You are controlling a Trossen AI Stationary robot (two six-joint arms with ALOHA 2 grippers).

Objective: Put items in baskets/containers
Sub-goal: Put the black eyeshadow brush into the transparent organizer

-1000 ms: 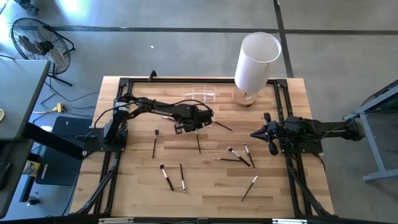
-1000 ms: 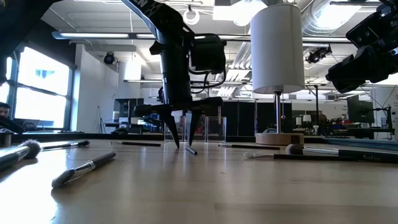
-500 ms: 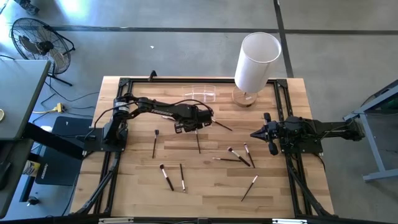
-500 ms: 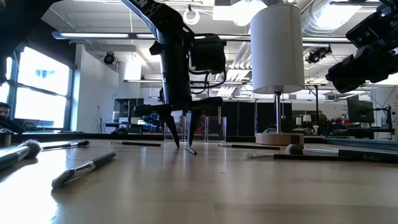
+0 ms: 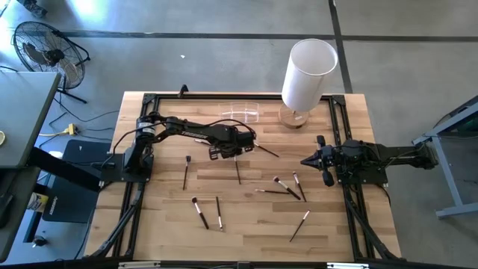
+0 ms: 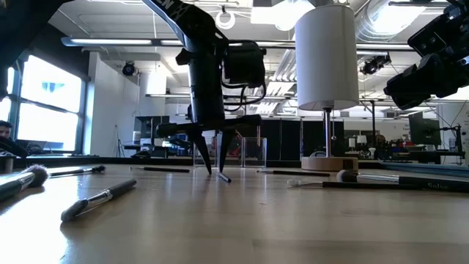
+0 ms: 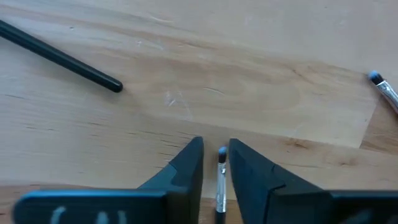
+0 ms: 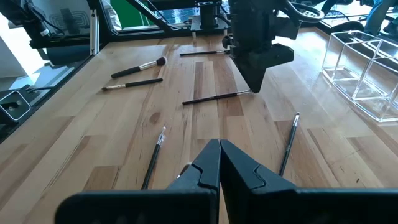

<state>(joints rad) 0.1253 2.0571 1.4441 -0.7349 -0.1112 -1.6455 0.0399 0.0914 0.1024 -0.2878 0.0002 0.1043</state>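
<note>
Several thin makeup brushes lie flat on the wooden table (image 5: 172, 224). My left gripper (image 5: 233, 155) points down at mid-table over one dark brush (image 5: 238, 172). Its narrowly open fingers stand on either side of that brush's bristle end (image 7: 222, 152), fingertips close to the tabletop (image 6: 216, 170). The clear plastic container (image 5: 243, 112) stands at the far edge, behind my left gripper. My right gripper (image 5: 305, 160) hangs shut and holding nothing above the table's right side, seen also in its wrist view (image 8: 219, 149). My left gripper straddles the brush's bristle end (image 7: 221, 163) from above, fingers pointing down and lying across the brush. A gap shows beside one finger (image 7: 194, 158); whether the other finger touches the brush I cannot tell. The brush lies flat on the table.
A tall white cylinder (image 5: 308, 71) on a round wooden base stands at the far right. Loose brushes lie at the left (image 5: 186, 172), near the front (image 5: 200, 212) (image 5: 219, 212), and right of centre (image 5: 287, 187) (image 5: 299, 224). A black frame rail (image 5: 142, 187) borders the table.
My left gripper has stayed in place over the brush while its fingers have drawn a little closer together around it. The brush has not moved.
</note>
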